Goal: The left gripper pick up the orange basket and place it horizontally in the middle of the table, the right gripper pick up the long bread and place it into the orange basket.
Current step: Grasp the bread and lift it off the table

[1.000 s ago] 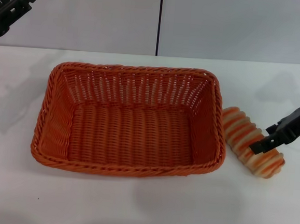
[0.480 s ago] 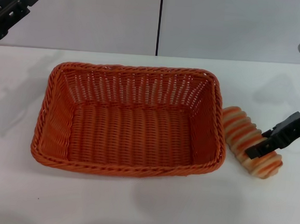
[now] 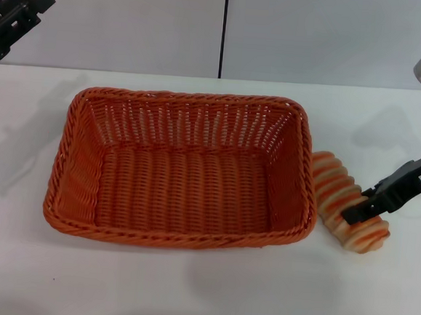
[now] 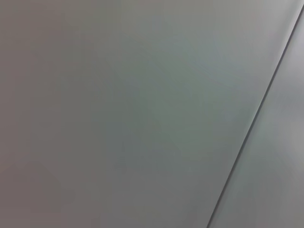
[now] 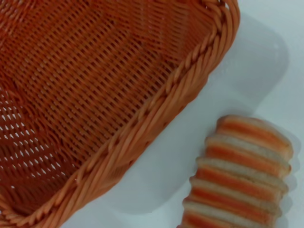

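The orange basket (image 3: 81, 224) lies lengthwise across the middle of the white table (image 3: 185, 294), empty inside. The right wrist view shows one of the basket's (image 5: 156, 109) corners close up. The long bread (image 3: 331, 183), cream with orange stripes, lies on the table just off the basket's right end, apart from the rim. My right gripper (image 3: 363, 208) is down on the near half of the loaf, its dark tip across the stripes. In the right wrist view the bread (image 5: 242, 171) fills a corner. My left gripper (image 3: 18, 2) hangs open, high at the far left, away from the basket.
A grey wall with a dark vertical seam (image 3: 223, 31) rises behind the table's far edge. The left wrist view shows only that wall. Bare tabletop lies in front of the basket and at its left.
My right gripper has come down and slid left along the bread, and the loaf's near end has shifted slightly left. My left gripper has drifted a little down and left.
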You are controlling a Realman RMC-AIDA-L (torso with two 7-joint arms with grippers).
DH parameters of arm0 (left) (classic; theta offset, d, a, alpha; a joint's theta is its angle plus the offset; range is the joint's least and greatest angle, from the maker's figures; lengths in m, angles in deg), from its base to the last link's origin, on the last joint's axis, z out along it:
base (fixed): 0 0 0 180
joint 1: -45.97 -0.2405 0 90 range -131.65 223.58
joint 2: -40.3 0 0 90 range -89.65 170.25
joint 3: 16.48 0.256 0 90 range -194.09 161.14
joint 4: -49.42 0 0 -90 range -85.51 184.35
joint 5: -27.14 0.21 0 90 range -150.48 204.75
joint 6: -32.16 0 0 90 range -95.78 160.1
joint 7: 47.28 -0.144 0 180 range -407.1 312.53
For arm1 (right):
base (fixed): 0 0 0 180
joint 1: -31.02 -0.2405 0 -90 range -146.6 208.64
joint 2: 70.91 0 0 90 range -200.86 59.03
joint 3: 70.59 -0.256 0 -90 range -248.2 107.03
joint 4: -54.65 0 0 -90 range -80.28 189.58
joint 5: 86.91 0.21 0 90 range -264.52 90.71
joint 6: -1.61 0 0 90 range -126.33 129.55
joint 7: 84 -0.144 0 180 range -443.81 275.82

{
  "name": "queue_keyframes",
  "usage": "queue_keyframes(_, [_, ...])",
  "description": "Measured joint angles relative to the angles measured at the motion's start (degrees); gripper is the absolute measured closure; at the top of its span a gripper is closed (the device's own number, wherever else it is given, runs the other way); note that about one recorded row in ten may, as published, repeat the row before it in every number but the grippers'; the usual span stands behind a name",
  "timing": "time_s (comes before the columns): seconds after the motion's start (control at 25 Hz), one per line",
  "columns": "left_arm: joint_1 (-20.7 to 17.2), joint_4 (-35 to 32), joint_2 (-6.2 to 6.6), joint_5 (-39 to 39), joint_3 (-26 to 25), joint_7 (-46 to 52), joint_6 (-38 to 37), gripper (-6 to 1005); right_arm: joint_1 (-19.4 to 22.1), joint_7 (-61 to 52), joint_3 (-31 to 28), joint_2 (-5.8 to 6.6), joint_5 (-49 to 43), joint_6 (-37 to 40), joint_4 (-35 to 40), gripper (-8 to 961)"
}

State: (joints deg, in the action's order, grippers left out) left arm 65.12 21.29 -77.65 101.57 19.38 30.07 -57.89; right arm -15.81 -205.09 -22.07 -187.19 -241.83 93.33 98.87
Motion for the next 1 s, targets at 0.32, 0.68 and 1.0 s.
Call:
queue_keyframes(0.32, [-0.1, 0.0, 0.00, 0.0, -0.1, 0.1, -0.6, 194, 0.6, 0.3, -0.4, 0.00, 0.8, 0.4, 0.6, 385])
queue_keyframes(0.68, [-0.1, -0.2, 0.12, -0.1, -0.5, 0.8, -0.8, 194, 2.9, 0.3, -0.8, 0.73, 2.8, 1.5, 2.7, 470])
queue_keyframes(1.0, [0.1, -0.3, 0.17, -0.1, -0.5, 1.2, -0.9, 194, 6.0, 0.2, -2.5, 3.43, 8.4, 3.1, 4.2, 534])
